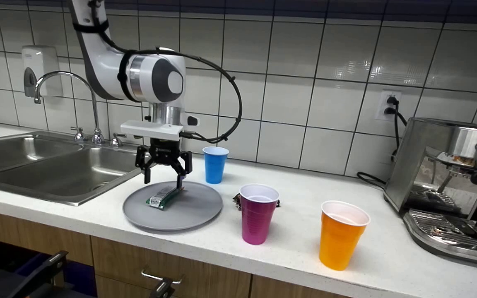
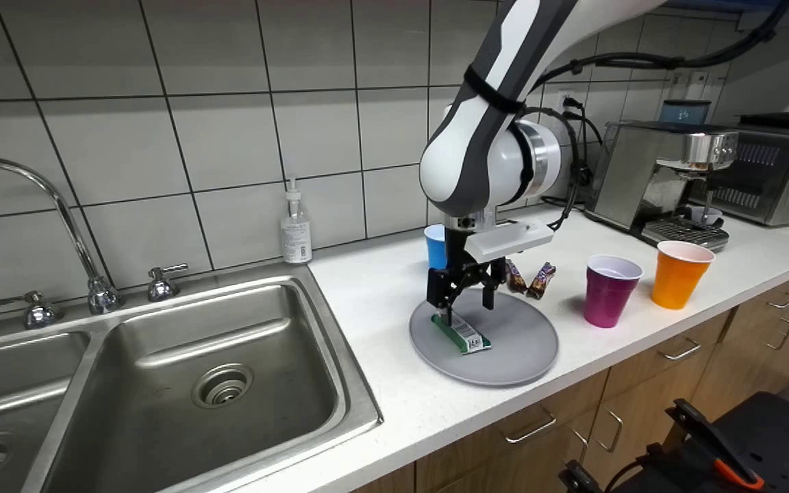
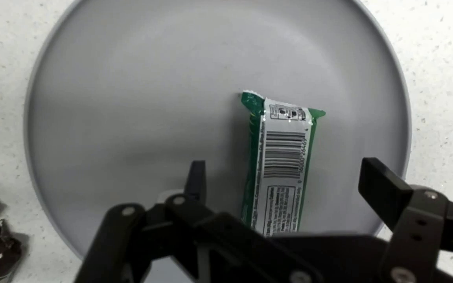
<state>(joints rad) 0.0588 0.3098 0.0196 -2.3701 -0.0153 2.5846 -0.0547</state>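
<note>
the end effector (image 1: 163, 183) is held over the gray plate (image 3: 132, 78), its jaws spread wide. a green-and-white wrapped snack bar (image 3: 283, 157) is laid on the plate, barcode side up, and is framed between the two fingers (image 3: 385, 188) in the wrist view (whether it is touched by either cannot be told). the plate is set on the white bench (image 1: 296, 186) between the double-basin sink (image 2: 155, 370) and the magenta cup (image 1: 258, 221), with two small wrapped candies (image 2: 542, 281) placed near it.

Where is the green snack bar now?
In both exterior views, the snack bar lies on the gray plate, by the open claw; in the wrist view, it shows right of the plate's middle, between the claw's spread jaws.
</note>
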